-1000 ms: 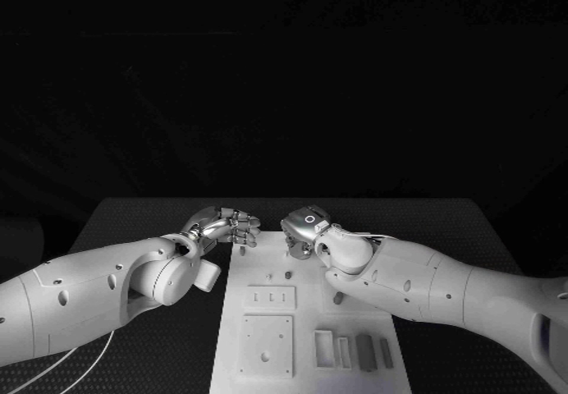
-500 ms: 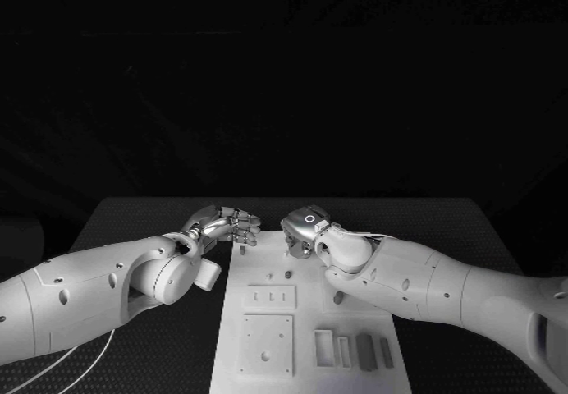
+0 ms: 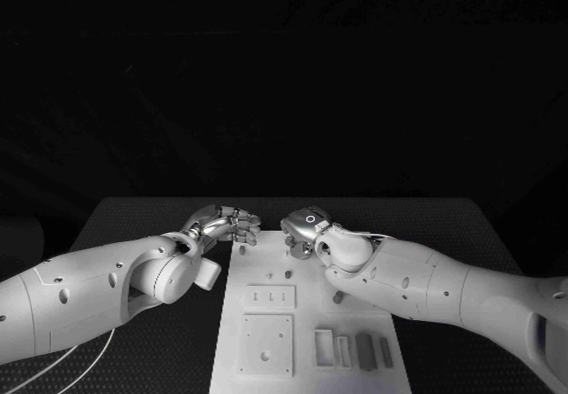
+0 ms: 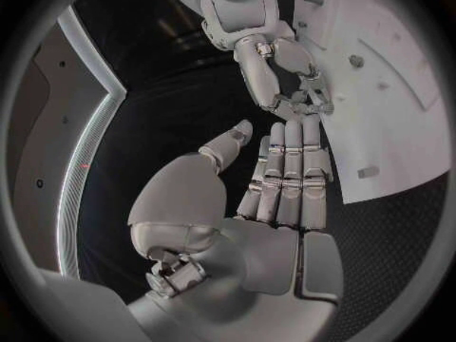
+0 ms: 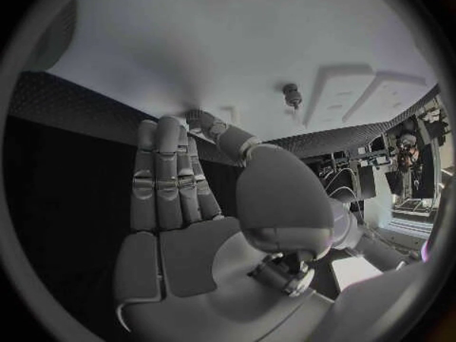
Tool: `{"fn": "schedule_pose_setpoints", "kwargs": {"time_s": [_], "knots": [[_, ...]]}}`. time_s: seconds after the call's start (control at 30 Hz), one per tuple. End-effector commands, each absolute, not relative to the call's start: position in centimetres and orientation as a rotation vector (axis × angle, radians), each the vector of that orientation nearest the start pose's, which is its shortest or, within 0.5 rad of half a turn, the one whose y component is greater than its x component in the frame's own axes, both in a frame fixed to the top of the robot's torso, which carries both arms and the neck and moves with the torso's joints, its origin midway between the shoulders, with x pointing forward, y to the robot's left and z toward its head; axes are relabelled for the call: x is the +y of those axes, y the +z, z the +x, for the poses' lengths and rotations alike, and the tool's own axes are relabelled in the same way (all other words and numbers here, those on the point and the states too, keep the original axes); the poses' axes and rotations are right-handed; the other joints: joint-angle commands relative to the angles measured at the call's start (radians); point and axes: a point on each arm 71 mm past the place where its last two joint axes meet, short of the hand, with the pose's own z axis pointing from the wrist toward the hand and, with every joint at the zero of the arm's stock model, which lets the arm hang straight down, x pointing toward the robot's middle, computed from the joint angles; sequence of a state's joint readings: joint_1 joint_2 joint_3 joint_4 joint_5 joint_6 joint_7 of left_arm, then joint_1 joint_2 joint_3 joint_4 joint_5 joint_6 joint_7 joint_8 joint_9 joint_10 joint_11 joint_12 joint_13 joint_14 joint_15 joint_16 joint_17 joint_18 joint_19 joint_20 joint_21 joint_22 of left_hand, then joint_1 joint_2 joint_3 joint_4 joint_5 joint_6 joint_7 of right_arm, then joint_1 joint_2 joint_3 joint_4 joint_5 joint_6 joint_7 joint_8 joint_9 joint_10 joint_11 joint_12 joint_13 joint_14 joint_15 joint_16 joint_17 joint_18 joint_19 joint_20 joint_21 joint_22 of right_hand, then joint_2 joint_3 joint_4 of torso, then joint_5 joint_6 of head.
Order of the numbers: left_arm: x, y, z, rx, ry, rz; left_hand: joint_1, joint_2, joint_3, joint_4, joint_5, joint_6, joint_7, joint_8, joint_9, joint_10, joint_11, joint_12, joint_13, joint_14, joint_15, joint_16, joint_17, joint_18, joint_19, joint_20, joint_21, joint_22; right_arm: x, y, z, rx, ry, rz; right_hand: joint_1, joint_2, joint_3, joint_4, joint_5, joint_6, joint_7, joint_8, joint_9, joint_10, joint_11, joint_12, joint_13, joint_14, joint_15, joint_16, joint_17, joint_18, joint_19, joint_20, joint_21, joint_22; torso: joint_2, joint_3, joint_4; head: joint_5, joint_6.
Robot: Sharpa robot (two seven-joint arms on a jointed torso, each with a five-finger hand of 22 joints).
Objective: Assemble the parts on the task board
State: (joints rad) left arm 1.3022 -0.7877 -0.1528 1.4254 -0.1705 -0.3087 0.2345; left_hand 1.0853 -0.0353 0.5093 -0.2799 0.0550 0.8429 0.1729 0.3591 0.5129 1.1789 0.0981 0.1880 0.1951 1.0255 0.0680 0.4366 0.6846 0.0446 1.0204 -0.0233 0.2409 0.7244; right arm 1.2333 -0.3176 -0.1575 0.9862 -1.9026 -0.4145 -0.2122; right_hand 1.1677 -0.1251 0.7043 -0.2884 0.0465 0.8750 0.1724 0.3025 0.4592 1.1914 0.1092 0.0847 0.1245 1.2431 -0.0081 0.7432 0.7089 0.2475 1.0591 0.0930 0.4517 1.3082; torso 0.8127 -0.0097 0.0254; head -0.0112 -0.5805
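The white task board [image 3: 304,322] lies down the middle of the table. Small pegs [image 3: 288,275] stand on its far half, and two grey bars [image 3: 366,351] lie near its front right. My left hand [image 3: 225,226] hovers at the board's far left corner with its fingers [image 4: 289,167] straight, side by side and bare, the thumb apart. Opposite it, my right hand [image 3: 304,230] is over the board's far end. Its thumb tip is a little apart from its fingertips [image 5: 181,129] down at the board [image 5: 238,45]; whether they pinch anything is hidden. A peg [image 5: 292,93] stands just beyond them.
Two white raised plates [image 3: 270,297] sit on the board's left half, with white slotted blocks [image 3: 323,347] beside the grey bars. Black table [image 3: 142,222] surrounds the board. My right forearm [image 3: 438,287] lies over the board's right edge.
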Motion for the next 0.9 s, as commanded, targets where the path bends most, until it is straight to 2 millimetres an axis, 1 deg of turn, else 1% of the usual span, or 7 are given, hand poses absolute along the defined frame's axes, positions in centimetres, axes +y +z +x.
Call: {"fn": "schedule_pose_setpoints", "kwargs": {"time_s": [0.03, 0.27, 0.4, 0.53, 0.63, 0.77, 0.9], "knots": [[20.7, -18.0, 51.1, 1.619, -1.351, -0.939, -0.007, -0.005, -0.002, -0.004, 0.003, -0.003, 0.002, -0.003, 0.0, -0.001, 0.008, -0.005, 0.001, 0.002, 0.006, -0.007, 0.002, 0.007, -0.001, -0.003, -0.007, 0.001, -7.1, -21.4, 54.9, 1.422, 0.351, -0.565, -0.001, -0.014, -0.005, -0.002, 0.003, -0.011, 0.001, -0.007, -0.002, -0.012, 0.003, -0.006, -0.003, 0.0, 0.009, 0.007, 0.001, 0.014, -0.005, 0.001, 0.007, 0.023, 0.0, -0.0001, 0.0002, 0.001, 0.0], [20.8, -18.0, 51.1, 1.618, -1.349, -0.939, -0.007, -0.005, -0.002, -0.004, 0.003, -0.004, 0.003, -0.004, 0.0, -0.001, 0.008, -0.006, 0.002, 0.001, 0.006, -0.008, 0.002, 0.007, -0.001, -0.003, -0.007, 0.001, -7.2, -21.3, 54.8, 1.411, 0.362, -0.555, -0.001, -0.015, -0.005, -0.002, 0.003, -0.013, 0.002, -0.007, -0.003, -0.014, 0.004, -0.007, -0.004, -0.001, 0.01, 0.007, 0.001, 0.014, -0.006, 0.001, 0.008, 0.023, 0.0, 0.0003, 0.0, 0.001, -0.001], [20.9, -18.0, 51.1, 1.616, -1.347, -0.94, -0.007, -0.005, -0.002, -0.004, 0.003, -0.004, 0.003, -0.004, 0.0, -0.001, 0.008, -0.006, 0.002, 0.001, 0.006, -0.008, 0.003, 0.007, -0.001, -0.003, -0.007, 0.001, -7.9, -20.9, 54.3, 1.391, 0.393, -0.532, -0.001, -0.017, -0.005, -0.002, 0.003, -0.013, 0.002, -0.007, -0.003, -0.014, 0.005, -0.007, -0.004, -0.001, 0.01, 0.008, 0.002, 0.014, -0.006, 0.001, 0.009, 0.023, 0.0, 0.0006, 0.0003, 0.001, 0.0], [21.2, -17.9, 51.1, 1.61, -1.346, -0.94, -0.006, -0.005, -0.002, -0.005, 0.003, -0.004, 0.003, -0.004, 0.0, -0.001, 0.008, -0.006, 0.002, 0.002, 0.006, -0.009, 0.003, 0.007, -0.001, -0.003, -0.007, 0.001, -8.9, -19.9, 53.8, 1.376, 0.421, -0.504, -0.002, -0.023, -0.007, -0.001, 0.003, -0.01, 0.002, -0.005, -0.003, -0.011, 0.004, -0.006, -0.004, 0.004, 0.009, 0.013, 0.003, 0.014, -0.001, 0.0, 0.013, 0.023, -0.001, 0.0008, -0.0026, 0.003, 0.003], [21.4, -17.8, 51.1, 1.615, -1.392, -0.925, -0.006, -0.011, -0.004, -0.006, 0.003, -0.006, 0.004, -0.006, -0.001, -0.003, 0.009, -0.009, 0.002, 0.0, 0.007, -0.012, 0.005, 0.007, -0.003, -0.002, -0.009, 0.002, -10.2, -18.5, 53.8, 1.385, 0.447, -0.462, -0.008, -0.041, -0.01, 0.002, 0.003, -0.004, -0.002, 0.0, -0.003, -0.006, 0.002, -0.003, -0.003, 0.013, 0.008, 0.021, 0.006, 0.014, 0.008, -0.003, 0.021, 0.024, -0.001, 0.0018, -0.0049, 0.002, 0.01], [21.8, -17.6, 51.2, 1.608, -1.401, -0.917, -0.006, -0.02, -0.008, -0.006, 0.0, -0.017, 0.008, -0.012, -0.002, -0.013, 0.014, -0.018, 0.001, -0.003, 0.009, -0.018, 0.01, 0.006, -0.006, -0.001, -0.012, 0.002, -13.0, -16.3, 54.1, 1.422, 0.487, -0.388, -0.03, -0.072, -0.014, 0.02, 0.004, -0.004, -0.008, 0.001, -0.004, 0.003, 0.0, 0.001, -0.002, 0.027, 0.005, 0.035, 0.01, 0.014, 0.022, -0.006, 0.032, 0.024, -0.003, 0.002, -0.0069, 0.004, 0.017], [22.1, -17.5, 51.3, 1.604, -1.393, -0.918, -0.006, -0.021, -0.009, -0.006, 0.0, -0.018, 0.009, -0.013, -0.002, -0.014, 0.015, -0.02, 0.001, -0.003, 0.009, -0.02, 0.011, 0.006, -0.006, 0.0, -0.013, 0.002, -15.5, -15.3, 54.4, 1.474, 0.5, -0.335, -0.055, -0.099, -0.022, 0.044, 0.004, -0.006, -0.01, 0.002, -0.004, 0.017, -0.005, 0.008, 0.003, 0.034, 0.001, 0.059, 0.022, 0.014, 0.033, -0.013, 0.048, 0.025, -0.004, 0.0035, -0.0139, 0.008, 0.022]]}}
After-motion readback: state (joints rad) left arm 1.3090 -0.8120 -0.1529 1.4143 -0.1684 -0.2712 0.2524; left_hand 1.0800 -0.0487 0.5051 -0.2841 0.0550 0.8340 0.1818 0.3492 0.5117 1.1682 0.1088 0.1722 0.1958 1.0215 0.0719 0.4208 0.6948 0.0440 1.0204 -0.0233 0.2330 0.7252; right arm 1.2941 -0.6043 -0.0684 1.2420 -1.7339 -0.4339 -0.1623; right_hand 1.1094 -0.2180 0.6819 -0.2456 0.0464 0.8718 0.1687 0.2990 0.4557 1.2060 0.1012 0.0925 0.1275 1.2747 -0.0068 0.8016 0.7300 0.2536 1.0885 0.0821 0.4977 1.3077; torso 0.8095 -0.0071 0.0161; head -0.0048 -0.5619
